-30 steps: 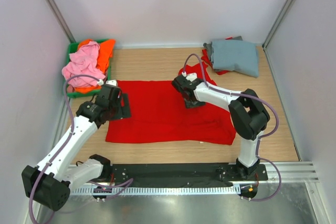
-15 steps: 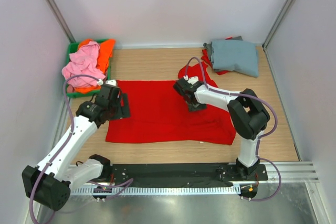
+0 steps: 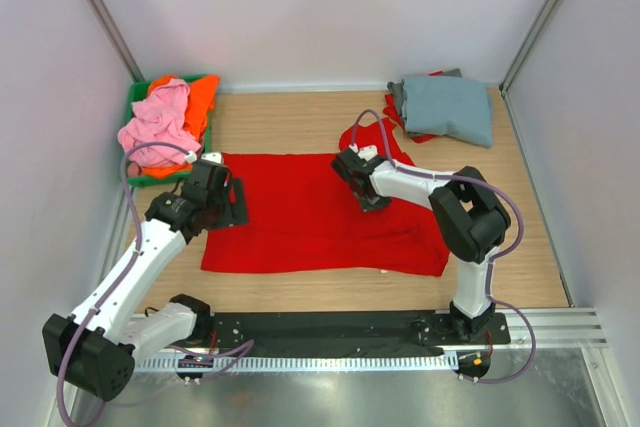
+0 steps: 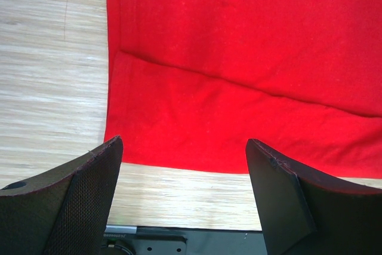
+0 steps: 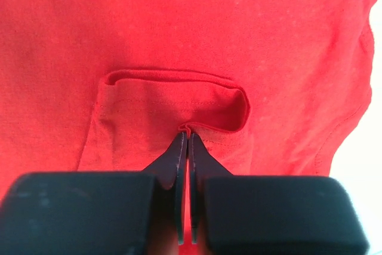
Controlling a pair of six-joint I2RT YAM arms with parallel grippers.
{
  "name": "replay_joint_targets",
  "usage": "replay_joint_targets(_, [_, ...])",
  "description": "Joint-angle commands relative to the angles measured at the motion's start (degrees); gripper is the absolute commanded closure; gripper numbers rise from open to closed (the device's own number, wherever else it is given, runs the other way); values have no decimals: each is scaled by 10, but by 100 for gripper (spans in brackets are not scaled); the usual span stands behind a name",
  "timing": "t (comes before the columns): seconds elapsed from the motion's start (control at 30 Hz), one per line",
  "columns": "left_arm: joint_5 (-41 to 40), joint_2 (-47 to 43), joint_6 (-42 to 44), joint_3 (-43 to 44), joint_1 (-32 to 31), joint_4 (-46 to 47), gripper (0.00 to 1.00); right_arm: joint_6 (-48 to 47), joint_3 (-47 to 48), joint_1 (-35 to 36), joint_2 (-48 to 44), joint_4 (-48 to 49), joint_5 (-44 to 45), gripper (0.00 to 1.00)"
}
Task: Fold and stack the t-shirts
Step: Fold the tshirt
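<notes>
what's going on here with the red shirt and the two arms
Two robot arms are working on a red t-shirt spread flat on the table. The right gripper is pinched shut on its sleeve hem; the left gripper hangs open over the shirt's left edge. A folded grey-blue shirt lies far right; a pink shirt and an orange shirt sit in the green bin.

The left arm (image 3: 125, 282) reaches forward, left fingers (image 4: 77, 195) wide apart. The right arm (image 3: 410, 182) stretches leftward, right fingers (image 5: 179, 153) pinched on a fold of the bright red cloth t-shirt (image 5: 179, 28).
</notes>
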Motion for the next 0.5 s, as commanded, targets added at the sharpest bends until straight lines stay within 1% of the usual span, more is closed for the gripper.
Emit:
replay_joint_targets(0.0, [-7, 3, 10, 15, 3, 17, 15, -8, 2, -3, -17, 4, 17, 99])
replay_joint_targets(0.2, [-8, 5, 10, 15, 3, 16, 15, -28, 4, -3, -79, -9, 57, 99])
replay_joint_targets(0.33, [-8, 7, 10, 15, 3, 15, 15, -84, -18, -3, -158, 37, 52, 99])
replay_joint_targets(0.47, [-13, 9, 9, 15, 3, 14, 15, -123, -52, -6, -211, 80, 61, 99])
